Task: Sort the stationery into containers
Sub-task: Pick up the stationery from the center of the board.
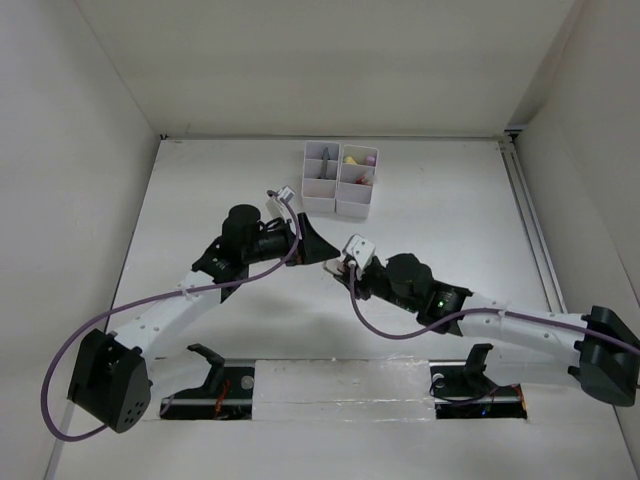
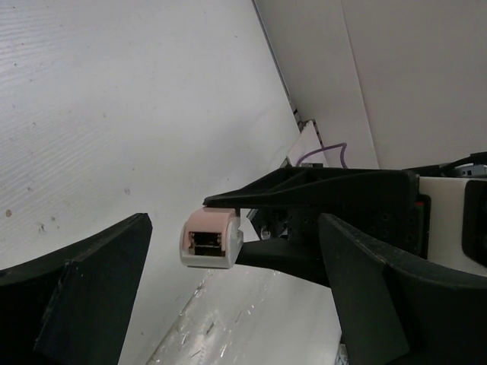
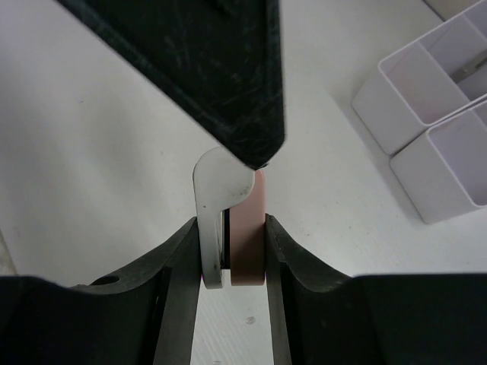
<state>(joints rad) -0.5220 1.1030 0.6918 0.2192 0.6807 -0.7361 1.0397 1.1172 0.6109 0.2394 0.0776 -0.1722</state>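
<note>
Left gripper (image 1: 315,248): spread wide and empty. Its fingers stand either side of the stapler, and one finger (image 3: 205,68) has its tip at or just over the stapler's top; I cannot tell if they touch.
Stapler (image 3: 247,236): small, pink and white, held up off the table (image 1: 450,200) near its middle, short of the tray.
Right gripper (image 3: 232,228): pinching the stapler low on its flat sides, with the top half showing above the fingers.
Tray (image 1: 318,203): straight beyond both grippers, near the back wall. There are yellow and pink bits in its far right cells, and the near cells look free.
Risk, clash: the two grippers are nose to nose, so any sideways drift would likely knock finger on finger and lever the stapler out.
Risk, drop: if this is a hand-over, letting go before the other side has gripped would likely drop the stapler onto the table.
Risk, poor hold: little of the stapler is free to take, so a second grip may catch only a corner.
Risk, cable (image 1: 150,300): it loops close by the wrist and may snag on a twist.
Edges: side wall at left, back wall just behind the tray, rail (image 1: 530,220) along the right.
Room: bare table lies between the grippers and the tray, and more to either side.
</note>
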